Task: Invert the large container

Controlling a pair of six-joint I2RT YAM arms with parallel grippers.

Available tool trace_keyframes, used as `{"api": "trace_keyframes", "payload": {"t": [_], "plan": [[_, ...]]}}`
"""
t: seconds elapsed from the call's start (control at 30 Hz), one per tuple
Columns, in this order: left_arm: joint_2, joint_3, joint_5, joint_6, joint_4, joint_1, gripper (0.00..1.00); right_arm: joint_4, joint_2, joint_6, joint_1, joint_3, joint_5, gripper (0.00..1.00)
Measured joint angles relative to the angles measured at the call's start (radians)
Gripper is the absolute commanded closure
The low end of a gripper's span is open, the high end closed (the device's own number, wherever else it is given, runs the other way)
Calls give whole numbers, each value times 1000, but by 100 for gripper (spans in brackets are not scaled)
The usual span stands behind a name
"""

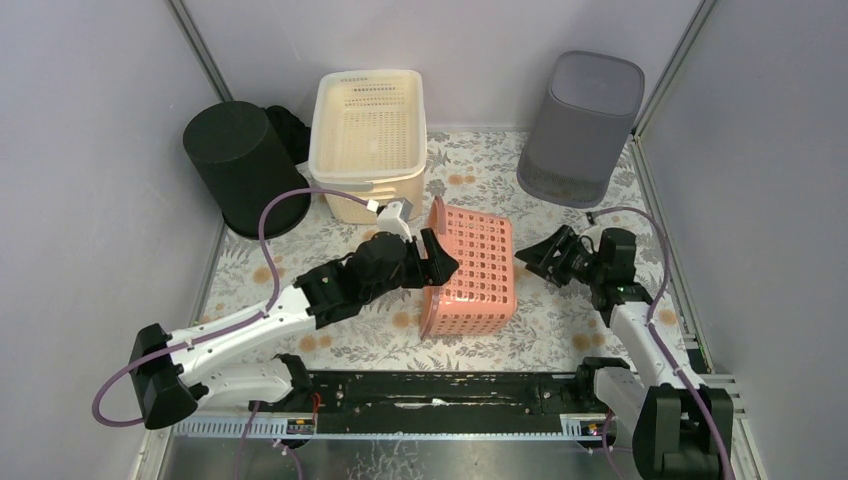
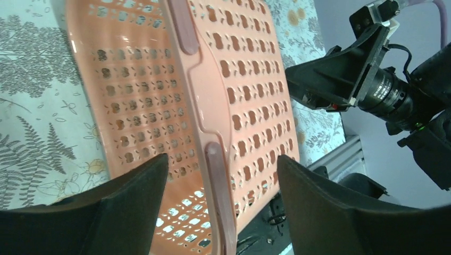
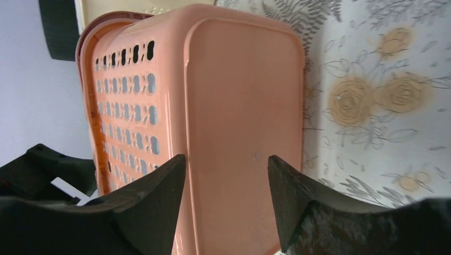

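Observation:
A salmon-pink perforated basket [image 1: 475,270] lies on its side at the middle of the table, with its opening to the left and its solid base to the right. My left gripper [image 1: 437,258] is open, and its fingers straddle the basket's rim [image 2: 213,175] without closing on it. In the left wrist view the gripper [image 2: 222,159] has one finger inside the basket and one outside. My right gripper [image 1: 535,258] is open and empty, just right of the base. In the right wrist view the gripper [image 3: 226,158] faces the base [image 3: 239,79].
A larger cream perforated basket [image 1: 368,135] stands upright at the back centre. A black bin [image 1: 240,165] stands at the back left and a grey bin [image 1: 583,125] at the back right, both bottom up. Enclosure walls stand close on the left, right and back.

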Motion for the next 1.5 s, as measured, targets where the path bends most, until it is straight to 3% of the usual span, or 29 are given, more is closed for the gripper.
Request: {"api": "trace_keyframes", "payload": {"t": [0.17, 0.4, 0.7, 0.9, 1.03, 1.27, 1.5], "plan": [[5, -11, -24, 38, -10, 4, 51, 190, 77, 99, 65, -40, -26, 30], [75, -51, -2, 36, 71, 17, 56, 439, 169, 211, 120, -67, -71, 32], [87, -84, 50, 25, 158, 37, 54, 601, 192, 311, 138, -89, -104, 57], [131, -102, 140, 0, 271, 58, 39, 551, 122, 333, 131, -72, -108, 58], [183, -107, 245, -24, 394, 56, 35, 470, 55, 325, 124, 5, -100, 58], [314, -138, 357, -123, 715, 82, 34, 389, -45, 308, 93, 113, -40, 58], [499, -219, 465, -229, 1124, 98, 30, 181, -119, 208, 90, 213, -37, 58]]}}
